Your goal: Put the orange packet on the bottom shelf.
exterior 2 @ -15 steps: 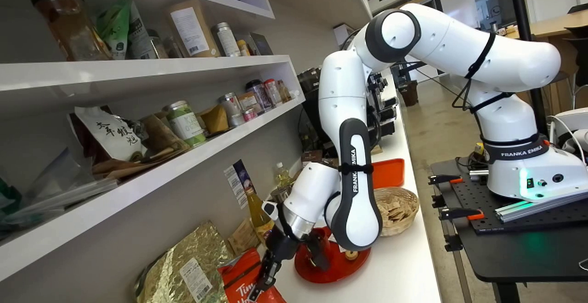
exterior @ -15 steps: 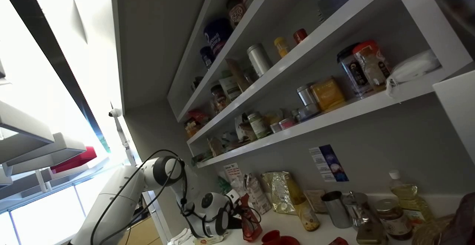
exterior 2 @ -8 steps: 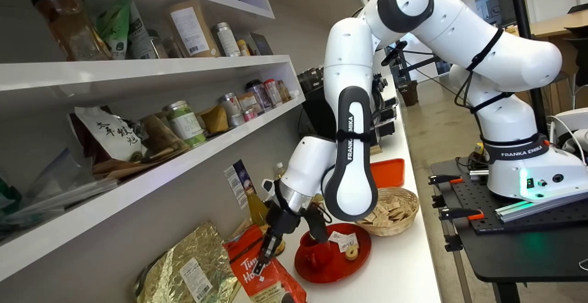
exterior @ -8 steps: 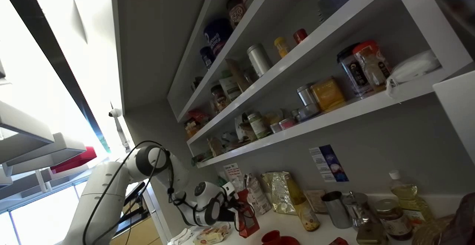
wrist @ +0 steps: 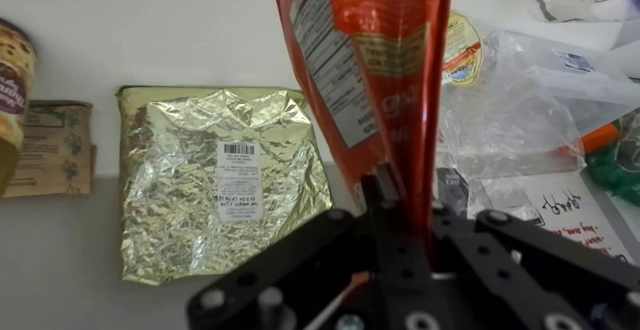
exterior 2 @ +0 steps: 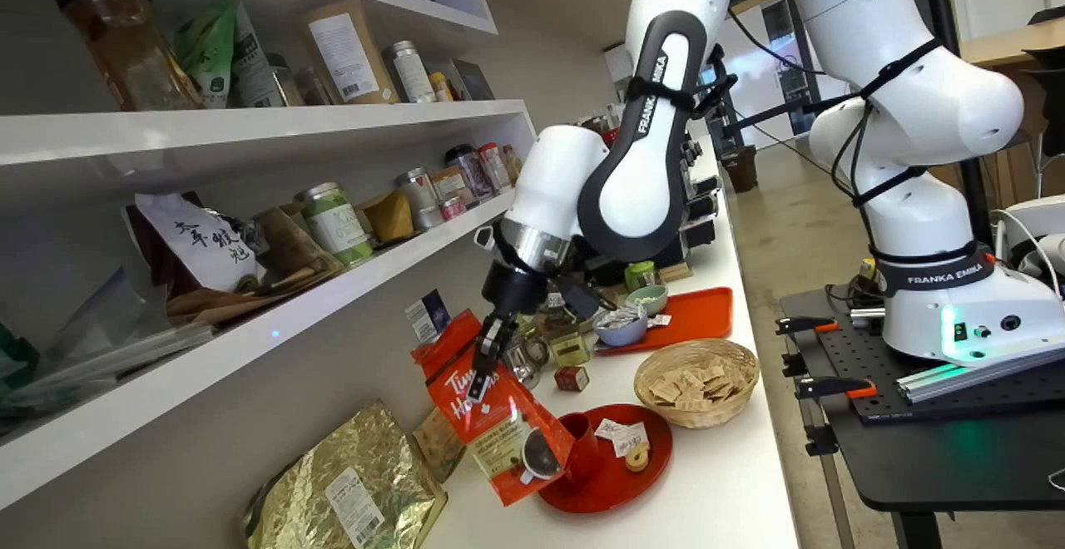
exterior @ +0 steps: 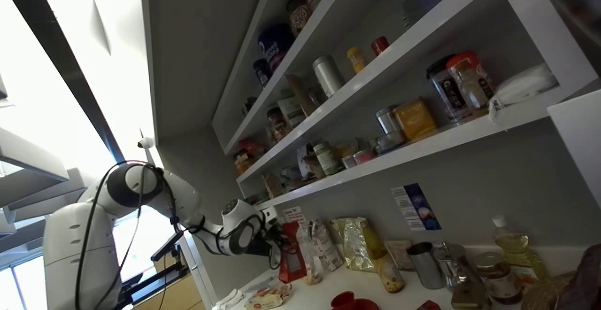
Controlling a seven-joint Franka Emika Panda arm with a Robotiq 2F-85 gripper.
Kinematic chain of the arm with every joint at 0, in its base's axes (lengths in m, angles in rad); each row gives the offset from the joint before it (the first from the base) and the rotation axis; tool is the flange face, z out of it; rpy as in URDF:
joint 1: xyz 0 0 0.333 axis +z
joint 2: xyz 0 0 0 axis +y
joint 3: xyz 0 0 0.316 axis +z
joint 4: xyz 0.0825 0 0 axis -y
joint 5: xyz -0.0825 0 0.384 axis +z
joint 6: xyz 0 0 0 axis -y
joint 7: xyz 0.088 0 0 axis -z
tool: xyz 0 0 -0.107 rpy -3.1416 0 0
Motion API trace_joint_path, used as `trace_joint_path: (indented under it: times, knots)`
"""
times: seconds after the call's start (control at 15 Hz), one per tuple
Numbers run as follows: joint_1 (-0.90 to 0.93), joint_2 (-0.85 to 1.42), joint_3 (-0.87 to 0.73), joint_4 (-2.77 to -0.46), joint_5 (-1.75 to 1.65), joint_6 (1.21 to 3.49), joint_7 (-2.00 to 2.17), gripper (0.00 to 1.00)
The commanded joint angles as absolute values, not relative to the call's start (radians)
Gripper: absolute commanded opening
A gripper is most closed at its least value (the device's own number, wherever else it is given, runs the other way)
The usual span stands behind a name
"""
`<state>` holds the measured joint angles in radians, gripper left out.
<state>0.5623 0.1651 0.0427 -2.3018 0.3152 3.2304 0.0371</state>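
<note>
The orange packet is a red-orange pouch with pale print. My gripper is shut on its upper part and holds it tilted, apparently above the counter. In an exterior view the packet hangs below the shelf level. In the wrist view the packet runs up from between the fingers and hides part of what lies behind. The bottom shelf is the long white plank above and to the left of the packet; its front edge also shows in an exterior view.
On the bottom shelf stand a grey-lidded jar, a whitish bag and a yellow box. Below are a gold foil bag, a red plate and a basket. A second shelf runs above.
The packet has risen off the counter with my gripper and tilts more in an exterior view. The arm has lifted and drawn back, uncovering the basket and the bowls behind.
</note>
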Motion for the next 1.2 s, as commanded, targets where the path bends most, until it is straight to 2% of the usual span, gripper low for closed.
trace_joint_path:
  times: [0.0,0.47,0.93,1.0,1.13]
  knots:
    - [0.609,-0.009,-0.057,-2.377,0.278,3.114,0.094,0.01]
    - [0.410,-0.167,-0.097,-2.342,-0.089,2.934,0.361,0.00]
    - [0.224,-0.302,-0.100,-2.294,-0.230,2.737,0.453,0.00]
    - [0.105,-0.313,-0.013,-2.288,-0.182,2.723,0.414,0.00]
    - [0.017,-0.322,0.006,-2.272,-0.191,2.726,0.433,0.00]
